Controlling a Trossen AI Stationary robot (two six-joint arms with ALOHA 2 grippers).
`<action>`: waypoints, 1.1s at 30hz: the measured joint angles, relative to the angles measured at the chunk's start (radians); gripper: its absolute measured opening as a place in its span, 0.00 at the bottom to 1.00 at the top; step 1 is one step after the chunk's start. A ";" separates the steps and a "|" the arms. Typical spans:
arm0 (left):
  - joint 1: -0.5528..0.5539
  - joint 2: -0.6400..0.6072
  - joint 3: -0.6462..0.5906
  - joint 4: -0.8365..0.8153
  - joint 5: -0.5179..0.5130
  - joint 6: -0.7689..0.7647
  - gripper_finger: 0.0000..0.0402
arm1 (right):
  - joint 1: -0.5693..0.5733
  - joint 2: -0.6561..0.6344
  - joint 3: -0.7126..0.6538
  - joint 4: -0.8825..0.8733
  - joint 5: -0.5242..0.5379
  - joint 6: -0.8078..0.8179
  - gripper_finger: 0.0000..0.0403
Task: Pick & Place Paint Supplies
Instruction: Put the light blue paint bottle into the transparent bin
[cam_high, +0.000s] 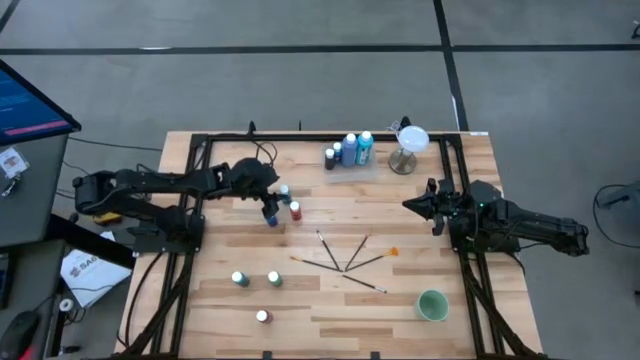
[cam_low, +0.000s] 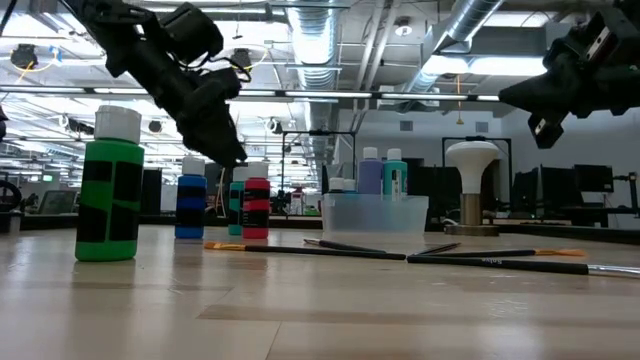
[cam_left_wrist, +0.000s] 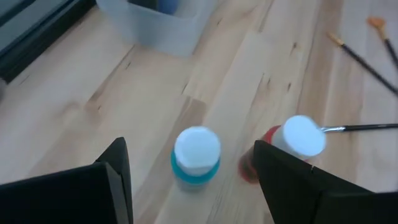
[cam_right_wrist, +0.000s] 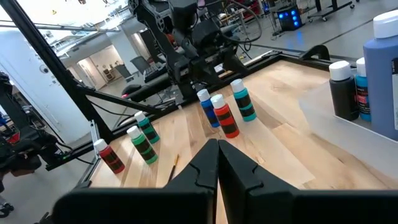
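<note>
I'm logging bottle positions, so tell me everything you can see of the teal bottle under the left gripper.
The small teal paint bottle has a round white cap and stands upright on the light wooden table. It sits between the open left gripper fingers, untouched. A red white-capped bottle stands close beside it.

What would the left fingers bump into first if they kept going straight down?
Probably the teal bottle: the left gripper hangs open above it, its white cap between the fingers. The red bottle stands just outside them.
</note>
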 joint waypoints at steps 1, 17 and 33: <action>0.000 0.002 -0.003 0.004 -0.005 0.001 0.52 | 0.000 0.000 0.000 0.000 0.000 0.000 0.01; 0.005 0.072 -0.007 0.065 0.002 0.047 0.30 | 0.000 0.000 0.000 0.000 0.004 0.000 0.01; 0.005 0.100 -0.006 0.064 0.029 0.027 0.01 | 0.000 0.000 0.001 0.000 0.004 -0.001 0.01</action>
